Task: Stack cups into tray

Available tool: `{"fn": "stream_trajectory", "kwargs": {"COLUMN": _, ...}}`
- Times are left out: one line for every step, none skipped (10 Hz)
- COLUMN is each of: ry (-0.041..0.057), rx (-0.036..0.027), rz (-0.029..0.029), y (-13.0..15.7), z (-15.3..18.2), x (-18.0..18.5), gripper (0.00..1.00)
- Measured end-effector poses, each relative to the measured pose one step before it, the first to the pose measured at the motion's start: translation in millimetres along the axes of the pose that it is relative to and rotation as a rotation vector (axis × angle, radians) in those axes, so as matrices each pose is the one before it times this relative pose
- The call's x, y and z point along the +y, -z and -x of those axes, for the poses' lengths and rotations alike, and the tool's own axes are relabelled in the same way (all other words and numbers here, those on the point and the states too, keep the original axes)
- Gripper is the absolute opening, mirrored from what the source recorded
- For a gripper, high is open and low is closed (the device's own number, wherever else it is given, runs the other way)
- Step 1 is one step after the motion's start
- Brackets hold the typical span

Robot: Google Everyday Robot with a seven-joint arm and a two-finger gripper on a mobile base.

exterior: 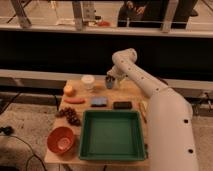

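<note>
- Camera view: a small wooden table (131,92) stands in front of a dark barrier, and the robot's white arm (150,92) reaches from the lower right up and over the table's far right part.
- The gripper (110,79) hangs at the far edge of the table, pointing down, right over the light blue cup (109,86). Its tip is at the cup's top. Whether it is spread, pressed together or pinching the cup cannot be told here.
- The light blue cup stands upright on the table near the back edge, outside the tray.
- The cream-white cup (88,81) stands upright just left of the blue one, apart from it, also on the bare wood at the back.
- The green tray (85,136) fills the near middle of the table, and no cup can be seen in it.
- An orange bowl (62,140) sits at the near left corner, just beside the tray's left wall.
- Between the cups and the tray lie a flat blue pad (99,101) and, to its right, a small black oblong object (122,105).
- On the left side are a round orange fruit (68,90), a reddish oblong item (75,100) and a dark bunch of grapes (70,116).
- A thin yellowish object (143,110) lies near the tray's far right corner, partly hidden by the arm.
</note>
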Motion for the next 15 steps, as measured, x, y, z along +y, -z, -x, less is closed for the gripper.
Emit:
{"fn": "stream_trajectory", "kwargs": {"ry": -0.00024, "rx": -0.00474, "rz": 0.00299, "y": -2.88, "z": 0.71, "x": 1.90, "gripper": 0.80}}
{"fn": "stream_trajectory", "kwargs": {"ry": 0.00208, "rx": -0.00831, "rz": 0.00345, "y": -4.69, "z": 3.12, "x": 1.35, "gripper": 0.80}}
{"fn": "stream_trajectory", "kwargs": {"ry": 0.00184, "rx": -0.00532, "rz": 0.00231, "y": -2.99, "z": 2.25, "x": 0.75, "gripper": 0.80}}
{"fn": "stream_trajectory", "kwargs": {"ry": 0.00216, "rx": -0.00519, "rz": 0.00218, "y": -2.99, "z": 2.37, "x": 0.60, "gripper": 0.80}}
{"fn": "stream_trajectory", "kwargs": {"ry": 0.00455, "rx": -0.00818, "rz": 0.00230, "y": -4.25, "z": 3.73, "x": 0.24, "gripper": 0.80}}
{"fn": "stream_trajectory", "kwargs": {"ry": 0.00398, "rx": -0.00631, "rz": 0.00196, "y": -3.59, "z": 2.98, "x": -0.29, "gripper": 0.80}}
{"fn": "stream_trajectory", "kwargs": {"ry": 0.00356, "rx": -0.00598, "rz": 0.00243, "y": -3.87, "z": 2.85, "x": -0.44, "gripper": 0.80}}
{"fn": "stream_trajectory", "kwargs": {"ry": 0.00240, "rx": -0.00404, "rz": 0.00195, "y": -3.01, "z": 1.87, "x": -0.60, "gripper": 0.80}}
{"fn": "stream_trajectory", "kwargs": {"ry": 0.00136, "rx": -0.00343, "rz": 0.00340, "y": -3.99, "z": 1.13, "x": -0.03, "gripper": 0.80}}
{"fn": "stream_trajectory", "kwargs": {"ry": -0.00027, "rx": -0.00175, "rz": 0.00281, "y": -1.90, "z": -0.66, "x": -0.75, "gripper": 0.80}}
{"fn": "stream_trajectory", "kwargs": {"ry": -0.00089, "rx": 0.00075, "rz": -0.00016, "y": -1.57, "z": -0.98, "x": -0.49, "gripper": 0.80}}
{"fn": "stream_trajectory", "kwargs": {"ry": -0.00285, "rx": 0.00629, "rz": -0.00108, "y": 0.81, "z": -4.15, "x": -1.52, "gripper": 0.80}}
{"fn": "stream_trajectory", "kwargs": {"ry": -0.00270, "rx": 0.00341, "rz": 0.00051, "y": 0.14, "z": -2.71, "x": 0.56, "gripper": 0.80}}
{"fn": "stream_trajectory", "kwargs": {"ry": -0.00317, "rx": 0.00371, "rz": -0.00031, "y": 1.10, "z": -2.89, "x": 0.21, "gripper": 0.80}}
{"fn": "stream_trajectory", "kwargs": {"ry": -0.00417, "rx": 0.00442, "rz": 0.00176, "y": 0.17, "z": -3.50, "x": 1.50, "gripper": 0.80}}
